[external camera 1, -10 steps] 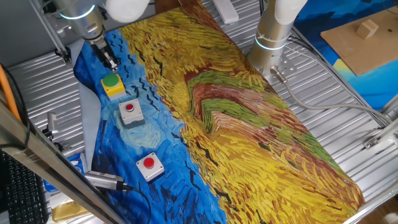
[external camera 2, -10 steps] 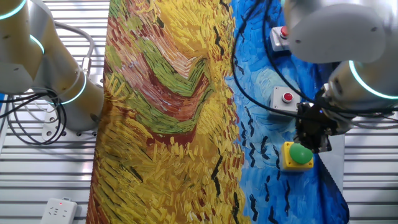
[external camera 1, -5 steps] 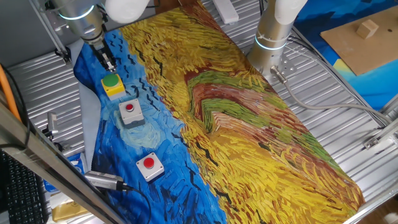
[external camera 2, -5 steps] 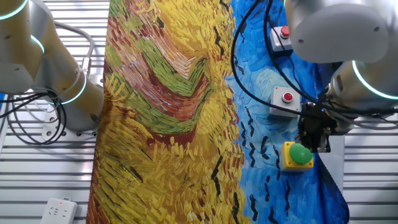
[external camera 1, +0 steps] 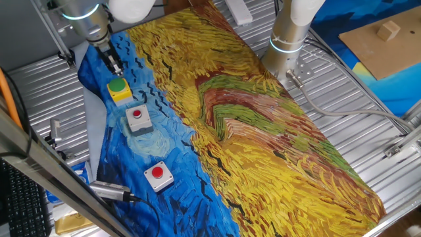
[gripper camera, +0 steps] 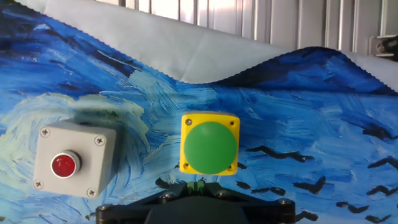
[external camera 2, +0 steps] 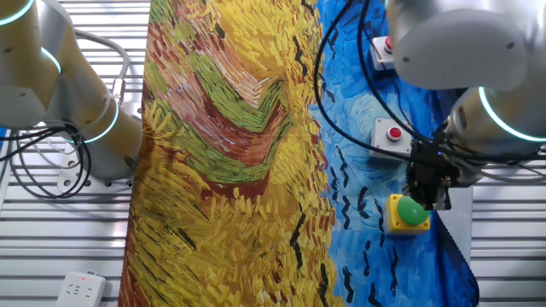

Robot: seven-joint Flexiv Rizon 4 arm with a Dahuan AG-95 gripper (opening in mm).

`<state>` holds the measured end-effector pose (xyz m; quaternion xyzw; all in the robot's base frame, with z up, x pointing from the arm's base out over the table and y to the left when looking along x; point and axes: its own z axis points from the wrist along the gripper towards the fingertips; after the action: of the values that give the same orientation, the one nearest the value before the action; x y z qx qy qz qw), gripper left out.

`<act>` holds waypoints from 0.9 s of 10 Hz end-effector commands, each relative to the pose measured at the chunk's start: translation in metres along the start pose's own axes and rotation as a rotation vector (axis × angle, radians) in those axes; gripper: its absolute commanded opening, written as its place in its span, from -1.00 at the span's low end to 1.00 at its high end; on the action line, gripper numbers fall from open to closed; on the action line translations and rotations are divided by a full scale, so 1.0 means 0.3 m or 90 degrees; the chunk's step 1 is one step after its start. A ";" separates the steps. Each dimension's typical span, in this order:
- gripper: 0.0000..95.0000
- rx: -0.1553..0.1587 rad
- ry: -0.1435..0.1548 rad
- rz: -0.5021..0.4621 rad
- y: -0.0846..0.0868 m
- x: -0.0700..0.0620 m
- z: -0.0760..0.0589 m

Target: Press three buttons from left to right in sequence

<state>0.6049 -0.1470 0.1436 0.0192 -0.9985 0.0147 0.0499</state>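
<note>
Three buttons lie in a row on the blue part of a painted cloth (external camera 1: 263,131). The green cap on its yellow box (external camera 1: 118,89) also shows in the other fixed view (external camera 2: 409,213) and the hand view (gripper camera: 209,146). The middle red button on a grey-white box (external camera 1: 137,118) shows in the other fixed view (external camera 2: 392,135) and the hand view (gripper camera: 74,160). The last red button (external camera 1: 158,175) is partly hidden by the arm in the other fixed view (external camera 2: 382,49). My gripper (external camera 1: 113,66) hangs just above the green button's far edge. Its fingertips (gripper camera: 199,185) touch each other, shut and empty.
A second arm's base (external camera 1: 286,39) stands beside the cloth at the far side. A cardboard sheet with a wooden block (external camera 1: 389,29) lies at the far right. A metal cylinder (external camera 1: 108,191) lies near the last button. A white power strip (external camera 2: 81,288) sits on the slatted table.
My gripper has stayed by the green button. The buttons have not moved.
</note>
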 end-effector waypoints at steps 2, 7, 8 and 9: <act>-1.00 0.003 -0.014 0.009 -0.012 0.004 0.033; -1.00 0.003 -0.020 -0.011 -0.100 -0.018 0.038; -1.00 0.002 -0.019 -0.011 -0.101 -0.031 0.036; -1.00 0.001 -0.019 -0.012 -0.103 -0.040 0.041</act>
<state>0.6176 -0.1784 0.1299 0.0287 -0.9988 0.0156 0.0362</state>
